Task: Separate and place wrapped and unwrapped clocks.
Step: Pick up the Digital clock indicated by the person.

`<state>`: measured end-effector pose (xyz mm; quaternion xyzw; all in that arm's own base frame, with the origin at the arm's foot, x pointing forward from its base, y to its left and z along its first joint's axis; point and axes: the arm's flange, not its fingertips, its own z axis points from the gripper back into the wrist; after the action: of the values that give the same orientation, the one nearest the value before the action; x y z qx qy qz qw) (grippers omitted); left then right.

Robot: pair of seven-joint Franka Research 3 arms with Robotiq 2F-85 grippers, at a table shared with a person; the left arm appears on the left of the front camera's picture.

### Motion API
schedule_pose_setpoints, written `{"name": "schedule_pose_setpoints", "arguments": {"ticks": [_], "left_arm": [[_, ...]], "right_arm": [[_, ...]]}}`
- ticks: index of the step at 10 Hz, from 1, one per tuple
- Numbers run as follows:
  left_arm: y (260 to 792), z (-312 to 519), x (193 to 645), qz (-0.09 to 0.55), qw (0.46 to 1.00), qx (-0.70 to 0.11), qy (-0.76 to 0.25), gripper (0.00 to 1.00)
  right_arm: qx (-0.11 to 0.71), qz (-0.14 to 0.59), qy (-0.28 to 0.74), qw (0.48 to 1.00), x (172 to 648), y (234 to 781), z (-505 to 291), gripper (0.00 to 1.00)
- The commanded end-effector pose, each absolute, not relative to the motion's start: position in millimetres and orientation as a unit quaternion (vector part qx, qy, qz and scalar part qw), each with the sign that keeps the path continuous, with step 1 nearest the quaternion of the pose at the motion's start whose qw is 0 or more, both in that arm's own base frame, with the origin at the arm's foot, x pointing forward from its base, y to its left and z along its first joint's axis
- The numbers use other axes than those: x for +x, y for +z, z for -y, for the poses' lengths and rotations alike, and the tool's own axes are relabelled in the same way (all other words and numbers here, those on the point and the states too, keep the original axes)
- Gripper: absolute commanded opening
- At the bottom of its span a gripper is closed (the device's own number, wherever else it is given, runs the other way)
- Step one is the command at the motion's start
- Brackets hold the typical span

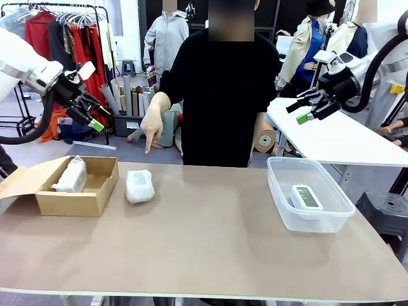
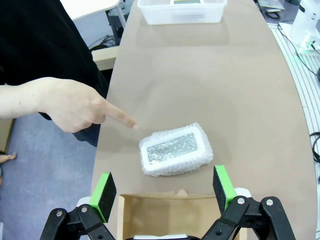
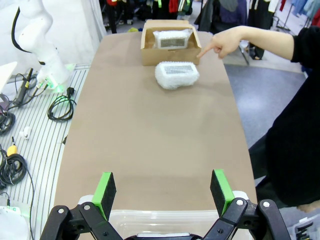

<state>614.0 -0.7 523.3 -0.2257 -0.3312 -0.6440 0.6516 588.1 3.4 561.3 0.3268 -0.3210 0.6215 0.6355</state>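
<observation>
White arms (image 1: 19, 60), black green-padded end effectors (image 1: 102, 120)

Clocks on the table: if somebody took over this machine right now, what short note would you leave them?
Left gripper: open, empty, raised near the cardboard box.
Right gripper: open, empty, raised near the clear tub.
Person's hand: pointing down at the loose wrapped clock, which lies on the table beside the box.
Done: the boxed wrapped clock lies in the box; the bare clock lies in the tub.
Left: the loose wrapped clock, probably bound for the box too.
</observation>
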Motion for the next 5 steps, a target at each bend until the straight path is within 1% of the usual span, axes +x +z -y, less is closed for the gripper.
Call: {"name": "schedule_pose_setpoints", "arguments": {"ticks": [1, 5], "left_arm": [[523.0, 0.4, 612.4, 0.332, 0.651, -0.225, -0.644, 1.0], [523.3, 0.7, 614.0, 0.331, 0.652, -0.226, -0.644, 1.0]], "right_arm": [[0.329, 0.324, 0.621, 0.634, 587.4, 562.8, -4.7, 1.0], [0.329, 0.324, 0.621, 0.634, 587.4, 562.8, -4.7, 1.0]]}}
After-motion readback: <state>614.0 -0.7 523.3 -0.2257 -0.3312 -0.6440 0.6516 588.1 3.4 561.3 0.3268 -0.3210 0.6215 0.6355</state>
